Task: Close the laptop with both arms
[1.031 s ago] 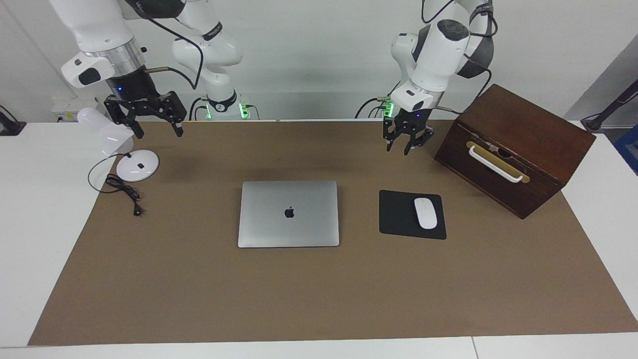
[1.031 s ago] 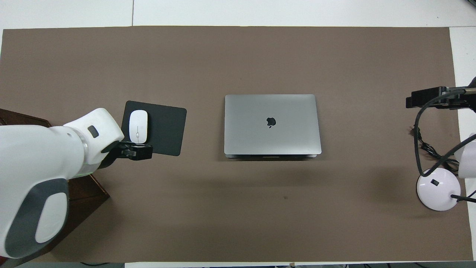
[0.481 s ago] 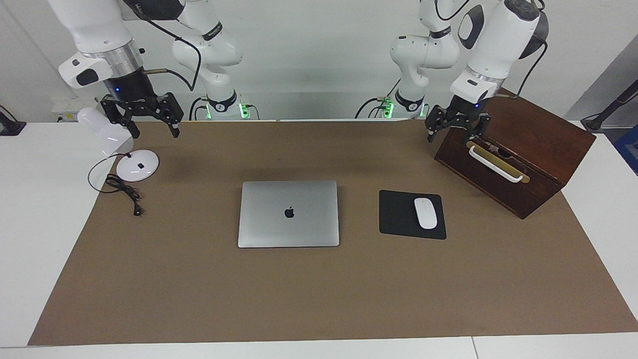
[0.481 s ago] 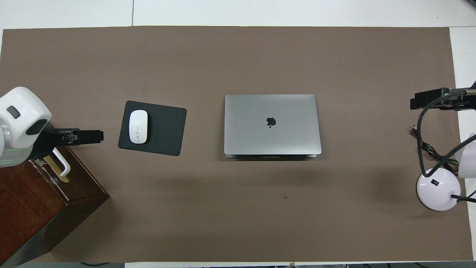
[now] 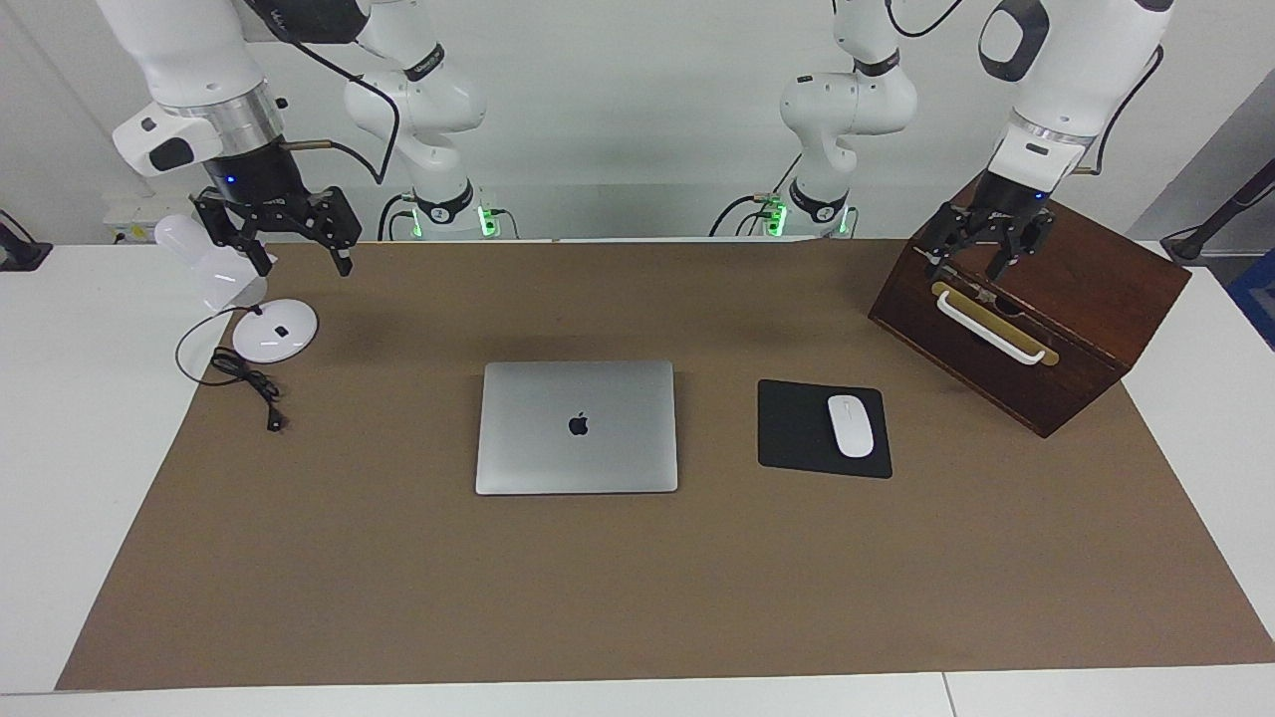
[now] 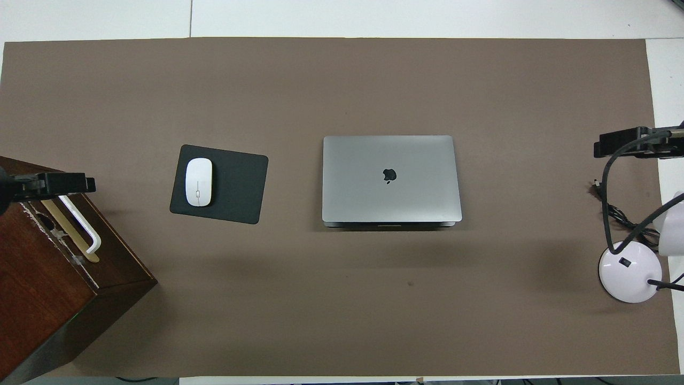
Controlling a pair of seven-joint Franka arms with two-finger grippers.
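Observation:
The silver-grey laptop (image 5: 576, 426) (image 6: 390, 179) lies flat in the middle of the brown mat with its lid down and the dark apple logo facing up. My left gripper (image 5: 971, 261) (image 6: 59, 184) hangs open and empty over the top front edge of the wooden box, well away from the laptop. Toward the right arm's end of the table, my right gripper (image 5: 304, 259) (image 6: 625, 145) hangs open and empty in the air next to the lamp's head. Neither gripper touches the laptop.
A dark wooden box (image 5: 1056, 299) with a white handle (image 5: 991, 329) stands at the left arm's end. A white mouse (image 5: 850, 425) on a black mouse pad (image 5: 797, 428) lies beside the laptop. A white desk lamp (image 5: 274, 329) and its cable (image 5: 249, 383) sit at the right arm's end.
The left arm has swung up and away from the mat near the mouse pad to above the wooden box. The right gripper has barely moved. The laptop has not moved.

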